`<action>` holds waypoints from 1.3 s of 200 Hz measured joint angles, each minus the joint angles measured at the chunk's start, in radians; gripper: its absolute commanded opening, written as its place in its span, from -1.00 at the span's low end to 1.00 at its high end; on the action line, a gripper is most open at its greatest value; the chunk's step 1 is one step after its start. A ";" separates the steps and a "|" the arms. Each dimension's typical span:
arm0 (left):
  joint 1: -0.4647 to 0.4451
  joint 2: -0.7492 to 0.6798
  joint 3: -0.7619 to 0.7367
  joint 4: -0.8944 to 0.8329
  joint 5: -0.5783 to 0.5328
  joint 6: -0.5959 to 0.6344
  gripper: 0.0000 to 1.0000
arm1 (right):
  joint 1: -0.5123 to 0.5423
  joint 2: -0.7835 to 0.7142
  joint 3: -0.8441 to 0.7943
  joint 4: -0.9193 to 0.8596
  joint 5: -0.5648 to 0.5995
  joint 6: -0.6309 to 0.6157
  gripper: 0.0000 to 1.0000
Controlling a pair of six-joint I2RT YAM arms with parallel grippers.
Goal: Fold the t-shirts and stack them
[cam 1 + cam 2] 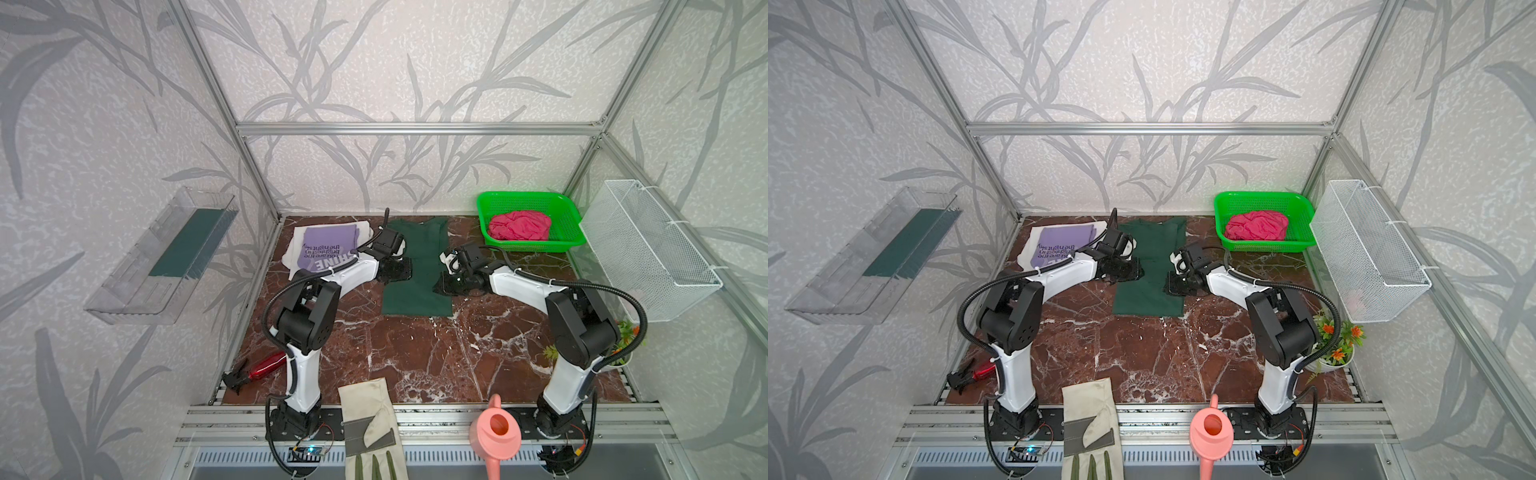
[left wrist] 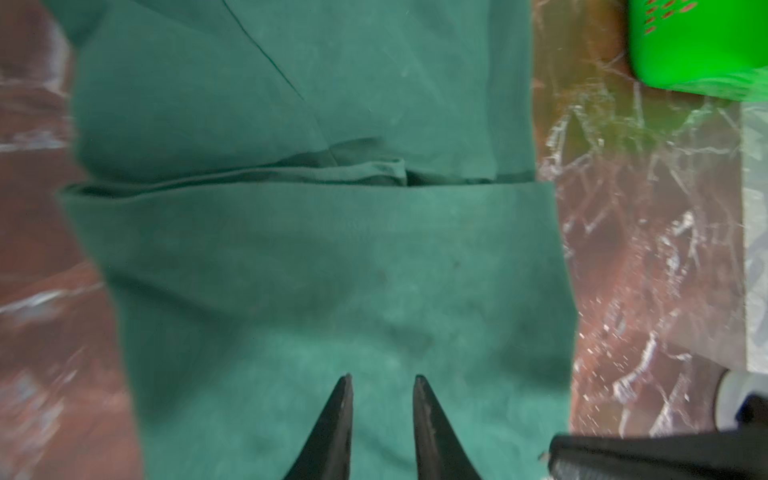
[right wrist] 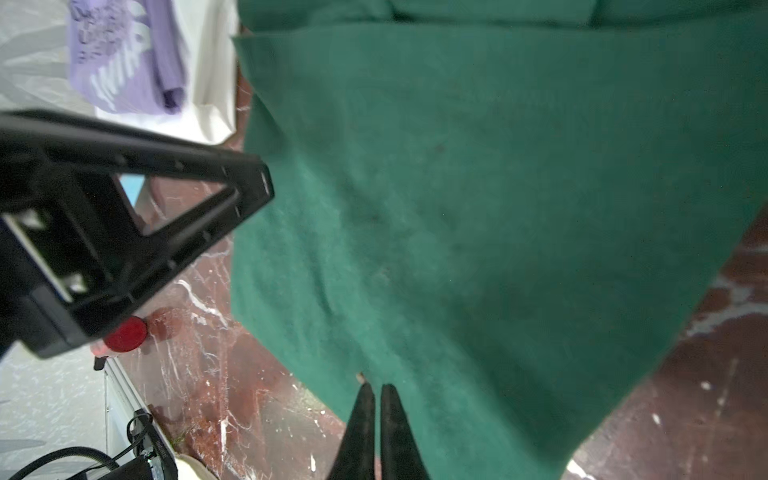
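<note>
Both top views are bright and evenly lit, with only soft, faint shadows on the marble surface; the wide lens splays the walls outward at the edges. The wrist views are softer: the dark green t-shirt looks smeared, the marble veins glare white, and the green basket is blurred and overbright.

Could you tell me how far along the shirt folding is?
Done: the lilac shirt lies folded on the white shirt. In hand: the green shirt lies folded into a long strip, between the left gripper and right gripper. Left: its final folds, stacking, and the crumpled pink shirt in the basket.
</note>
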 measured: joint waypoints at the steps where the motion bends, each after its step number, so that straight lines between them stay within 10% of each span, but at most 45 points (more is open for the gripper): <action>1: 0.000 0.007 0.005 0.001 0.000 -0.001 -0.48 | 0.000 0.001 -0.001 0.000 0.000 0.001 -0.84; 82: 0.053 0.154 0.100 0.056 0.001 -0.059 -0.57 | 0.000 0.018 -0.113 0.041 -0.018 0.033 -0.87; 180: -0.037 -0.223 -0.457 0.208 -0.021 -0.158 -0.56 | 0.146 -0.288 -0.446 0.019 0.000 0.101 -0.87; 260: -0.113 -0.354 -0.435 0.090 -0.056 -0.149 -0.57 | 0.179 -0.422 -0.249 -0.171 0.149 0.102 -0.79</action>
